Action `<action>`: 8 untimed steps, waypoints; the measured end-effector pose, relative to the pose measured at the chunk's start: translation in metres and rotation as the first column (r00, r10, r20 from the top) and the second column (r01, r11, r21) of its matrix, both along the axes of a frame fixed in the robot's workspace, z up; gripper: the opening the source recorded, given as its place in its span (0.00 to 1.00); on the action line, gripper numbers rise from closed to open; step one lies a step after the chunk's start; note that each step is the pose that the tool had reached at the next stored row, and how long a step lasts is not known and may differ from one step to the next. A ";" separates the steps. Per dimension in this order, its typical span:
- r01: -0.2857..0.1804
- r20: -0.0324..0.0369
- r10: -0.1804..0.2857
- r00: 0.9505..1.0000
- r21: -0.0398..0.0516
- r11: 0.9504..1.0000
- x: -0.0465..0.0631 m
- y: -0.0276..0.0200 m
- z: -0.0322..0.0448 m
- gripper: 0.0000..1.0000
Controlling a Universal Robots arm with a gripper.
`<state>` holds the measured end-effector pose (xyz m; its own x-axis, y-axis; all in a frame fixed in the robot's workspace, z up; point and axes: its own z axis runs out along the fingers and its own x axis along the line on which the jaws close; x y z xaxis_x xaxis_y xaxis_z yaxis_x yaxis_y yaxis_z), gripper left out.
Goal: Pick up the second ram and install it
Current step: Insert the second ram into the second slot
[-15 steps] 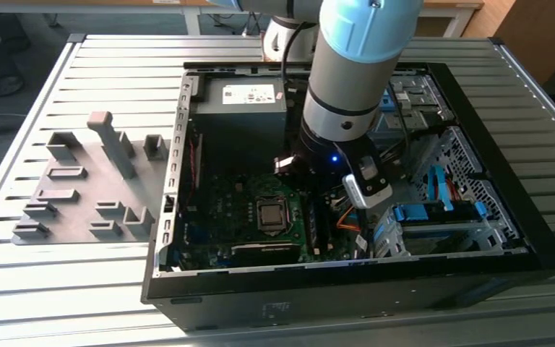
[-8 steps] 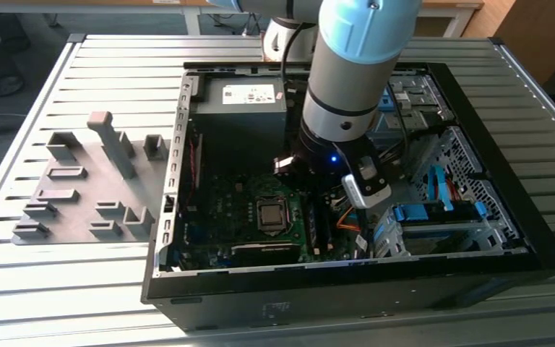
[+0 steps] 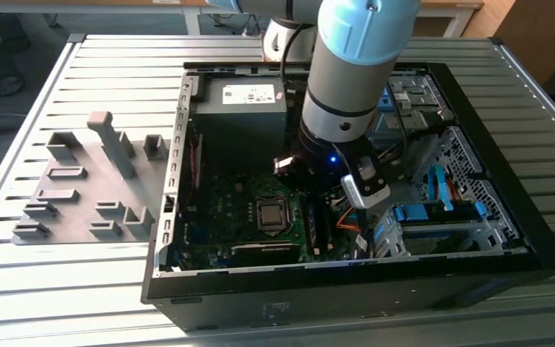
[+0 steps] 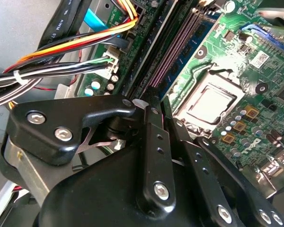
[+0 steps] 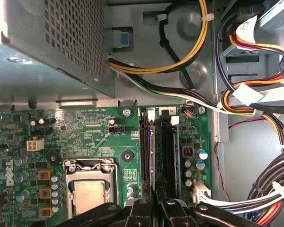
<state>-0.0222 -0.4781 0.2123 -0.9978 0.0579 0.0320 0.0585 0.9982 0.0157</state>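
Grey holder blocks (image 3: 75,195) on the counter (image 3: 113,65) at the exterior view's left. Further right, inside the open case (image 3: 548,246), tool (image 5: 156,208) pressed together on the second ram (image 5: 152,151), upright in its motherboard slot beside the processor socket (image 5: 87,194).

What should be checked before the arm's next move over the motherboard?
1. Case access: ok, the computer case lies open.
2. Alignment: ok, the gripper is over the memory slots.
3. Second ram in the gripper: ok, the fingers are closed on it.
4. Clear path: ok, the cable bundle runs beside the slots, not across them.
5. Slot latches open: cannot tell.
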 end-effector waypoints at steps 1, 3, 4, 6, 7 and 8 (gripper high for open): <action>0.000 0.000 0.000 1.000 0.000 1.000 0.000 0.0001 -0.0003 0.14; 0.000 0.000 0.000 1.000 0.000 1.000 0.000 0.0001 -0.0006 0.14; 0.000 0.000 0.000 1.000 0.000 1.000 0.000 0.0001 -0.0006 0.14; 0.000 0.000 0.000 1.000 0.000 1.000 0.000 0.0001 -0.0006 0.14; 0.000 0.000 0.000 1.000 0.000 1.000 0.000 0.0001 -0.0007 0.14; 0.000 0.000 0.000 1.000 0.000 1.000 0.000 0.0001 -0.0006 0.14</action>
<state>-0.0223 -0.4780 0.2117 -0.9978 0.0579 0.0321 0.0585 0.9982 0.0160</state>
